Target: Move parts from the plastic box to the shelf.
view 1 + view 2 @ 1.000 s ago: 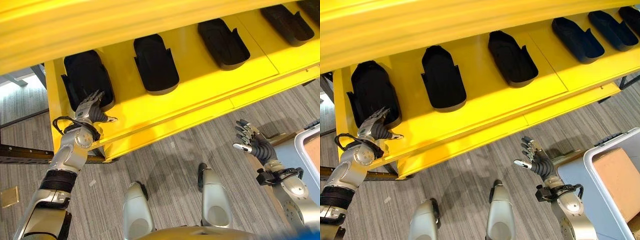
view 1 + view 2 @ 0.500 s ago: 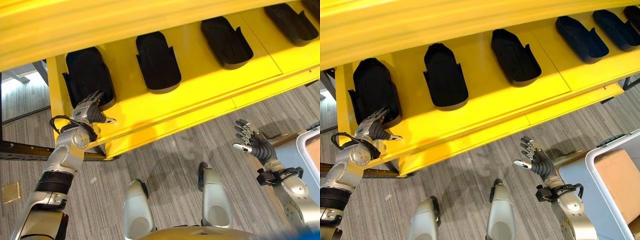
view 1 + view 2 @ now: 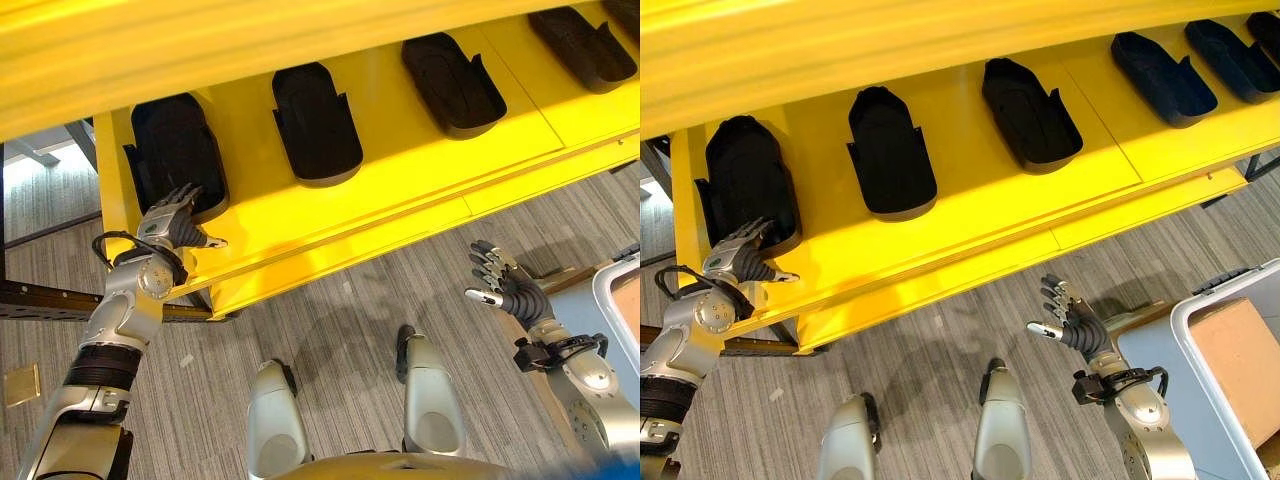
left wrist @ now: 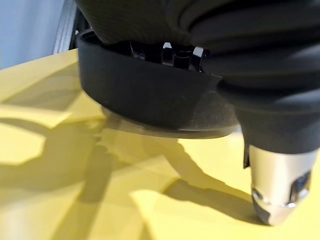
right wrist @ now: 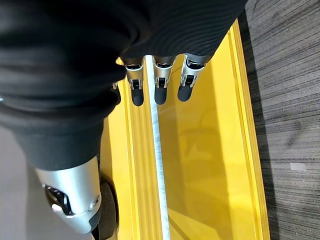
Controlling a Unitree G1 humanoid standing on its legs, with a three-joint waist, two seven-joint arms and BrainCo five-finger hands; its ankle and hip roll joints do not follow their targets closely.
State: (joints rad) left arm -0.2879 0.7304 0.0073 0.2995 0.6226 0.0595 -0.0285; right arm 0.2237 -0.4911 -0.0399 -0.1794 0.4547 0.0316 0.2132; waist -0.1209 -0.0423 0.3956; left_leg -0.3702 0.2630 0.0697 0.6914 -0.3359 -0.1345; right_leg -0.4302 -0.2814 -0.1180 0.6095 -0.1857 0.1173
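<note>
My right hand [image 3: 503, 285] hangs over the floor [image 3: 330, 330] with its fingers [image 5: 157, 90] loosely spread, thumb out to the side, holding nothing. Off to that hand's outer side sits the box [image 3: 1196, 318], pale-rimmed, with something brown inside.

My left hand [image 3: 172, 222] is up at the front edge of the shelf [image 3: 400, 170], at its left end. Its fingers [image 3: 176, 203] reach over the near rim into the first part [image 3: 172, 150], a black tray-like piece lying on the yellow shelf; from my left wrist the rim of the part [image 4: 150, 95] hides the fingertips, but I cannot tell whether they touch it. The thumb [image 4: 280, 190] points out sideways over the shelf, apart from the part.

Beyond the fingers and to their right, more parts [image 3: 315, 125] lie in a row along the shelf, each well apart from the next.
</note>
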